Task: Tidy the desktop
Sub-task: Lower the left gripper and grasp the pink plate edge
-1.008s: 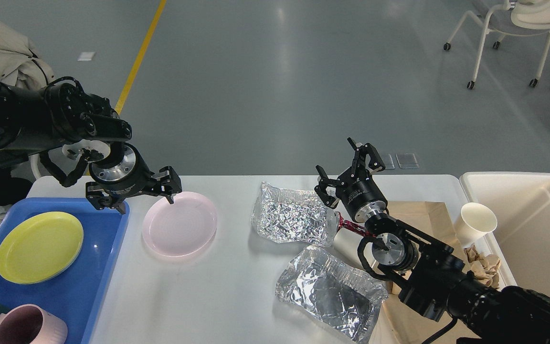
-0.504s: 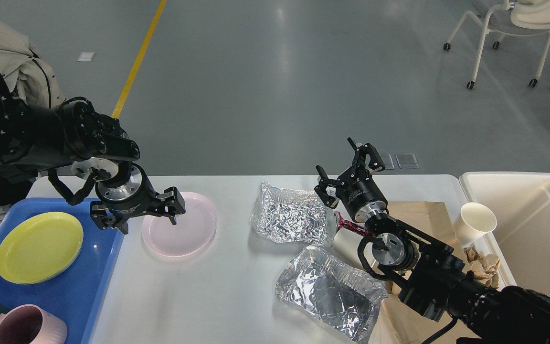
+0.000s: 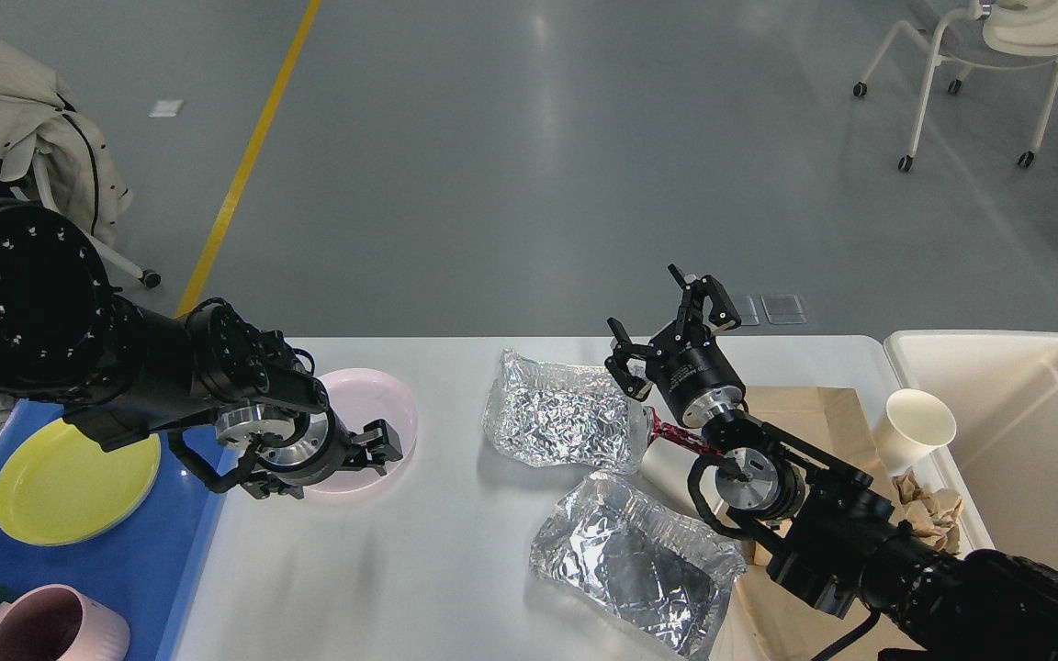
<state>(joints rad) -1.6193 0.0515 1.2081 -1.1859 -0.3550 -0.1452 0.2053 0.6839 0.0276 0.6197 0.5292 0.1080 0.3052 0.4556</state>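
Desktop (image 3: pixel 419 569) spread wide across the lower view, long axis left to right, white and bare in the middle. Blue tray (image 3: pixel 162 551) at its left end, carrying a yellow plate (image 3: pixel 74 473) and a pink mug (image 3: pixel 56 624); cream bin (image 3: pixel 1025 431) at its right end. Pink plate (image 3: pixel 373 404) flat on the desktop just right of the tray, round, so no long axis and no pointing direction to speak of. Left gripper (image 3: pixel 373 450) low over the plate's near rim, fingers aimed right, plate lying just beyond and to the far side of them; fingers parted, nothing between them. Right gripper (image 3: pixel 671 321) held up well apart from the plate, fingers spread, nothing between them, nearest the crumpled foil (image 3: pixel 561 413). Second foil sheet (image 3: pixel 639 560) toward the near edge; paper cup (image 3: pixel 915 424) tipped against the bin. Left arm plainly the nearer to the plate. Likely next: rim pinch, then a short carry leftward onto the tray.
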